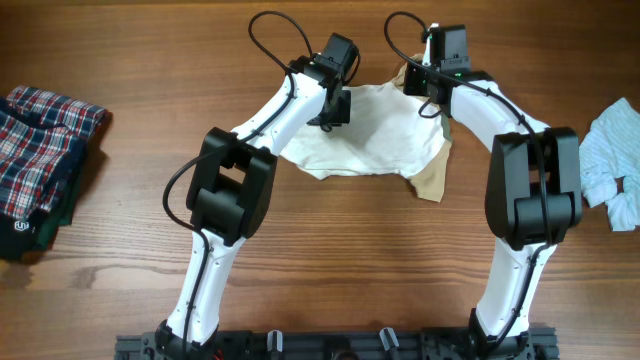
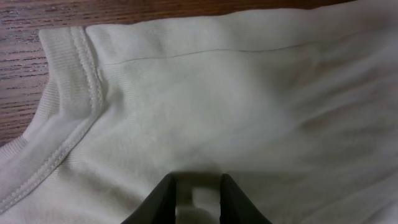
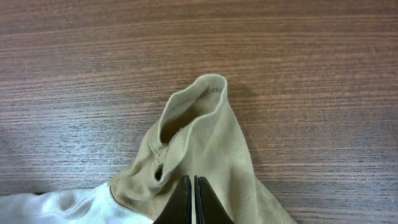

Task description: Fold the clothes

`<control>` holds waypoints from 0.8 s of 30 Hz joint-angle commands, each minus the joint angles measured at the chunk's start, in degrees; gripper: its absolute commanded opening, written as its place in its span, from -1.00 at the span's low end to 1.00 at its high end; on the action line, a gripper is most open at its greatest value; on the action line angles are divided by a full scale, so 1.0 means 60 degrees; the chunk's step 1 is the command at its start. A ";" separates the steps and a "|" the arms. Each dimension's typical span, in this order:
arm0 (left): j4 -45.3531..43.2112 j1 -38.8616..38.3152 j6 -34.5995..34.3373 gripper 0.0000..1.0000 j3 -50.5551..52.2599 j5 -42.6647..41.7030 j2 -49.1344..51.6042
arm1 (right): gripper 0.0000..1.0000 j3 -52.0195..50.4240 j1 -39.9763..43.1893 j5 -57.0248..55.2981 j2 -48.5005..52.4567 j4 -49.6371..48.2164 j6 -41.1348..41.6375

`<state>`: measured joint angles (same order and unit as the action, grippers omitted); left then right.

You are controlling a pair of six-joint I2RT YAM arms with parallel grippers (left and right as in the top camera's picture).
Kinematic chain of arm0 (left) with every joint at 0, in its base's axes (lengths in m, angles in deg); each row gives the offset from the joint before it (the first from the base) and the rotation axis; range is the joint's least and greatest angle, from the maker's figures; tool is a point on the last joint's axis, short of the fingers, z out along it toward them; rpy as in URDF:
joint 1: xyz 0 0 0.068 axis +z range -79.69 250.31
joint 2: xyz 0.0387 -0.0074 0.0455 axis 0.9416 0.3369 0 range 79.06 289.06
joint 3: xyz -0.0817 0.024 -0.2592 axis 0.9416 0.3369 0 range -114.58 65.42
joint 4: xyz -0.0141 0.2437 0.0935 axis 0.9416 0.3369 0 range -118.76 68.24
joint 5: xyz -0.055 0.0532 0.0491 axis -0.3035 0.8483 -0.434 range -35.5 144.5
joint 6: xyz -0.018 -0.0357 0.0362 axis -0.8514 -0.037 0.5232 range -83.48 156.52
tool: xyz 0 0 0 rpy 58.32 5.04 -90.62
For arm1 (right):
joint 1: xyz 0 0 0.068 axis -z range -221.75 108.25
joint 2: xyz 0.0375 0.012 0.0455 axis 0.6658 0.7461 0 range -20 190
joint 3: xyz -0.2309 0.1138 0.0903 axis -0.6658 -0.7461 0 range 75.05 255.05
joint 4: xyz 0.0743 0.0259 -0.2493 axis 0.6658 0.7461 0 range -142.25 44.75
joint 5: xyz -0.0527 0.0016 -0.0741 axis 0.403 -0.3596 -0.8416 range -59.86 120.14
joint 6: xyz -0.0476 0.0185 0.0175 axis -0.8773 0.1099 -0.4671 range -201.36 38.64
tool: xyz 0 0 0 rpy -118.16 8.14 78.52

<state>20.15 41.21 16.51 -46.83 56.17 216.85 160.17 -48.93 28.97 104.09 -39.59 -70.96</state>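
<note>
Wooden bench | we log cream-white shirt mid far edge | plaid garment left edge | pale blue garment right edge | left gripper narrow over shirt, grip we cannot tell | right gripper shut, empty, over tan sleeve

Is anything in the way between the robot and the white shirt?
No, nothing visible. The left end effector is partly open over the cream shirt, and the right end effector is closed, empty, over its tan sleeve.
</note>
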 commanded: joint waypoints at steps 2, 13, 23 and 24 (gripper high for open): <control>0.0175 0.0066 0.0011 -0.52 0.0113 0.0273 0.0291 | -0.91 0.0044 0.0029 -0.0124 0.0273 -0.0036 0.0288; 0.0175 0.0066 0.0011 -0.51 0.0113 0.0273 0.0291 | -0.91 0.0044 0.0029 0.1137 0.1035 -0.1300 0.0084; 0.0175 0.0066 0.0011 -0.49 0.0113 0.0273 0.0291 | -0.92 0.0044 0.0018 0.1129 0.1177 -0.2244 -0.0229; 0.0175 0.0066 0.0011 -0.49 0.0113 0.0273 0.0291 | -0.92 0.0044 0.0018 0.1126 0.1257 -0.2255 -0.0233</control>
<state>20.26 41.21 16.51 -46.85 56.17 216.85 160.17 -48.93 34.68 109.44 -52.75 -71.23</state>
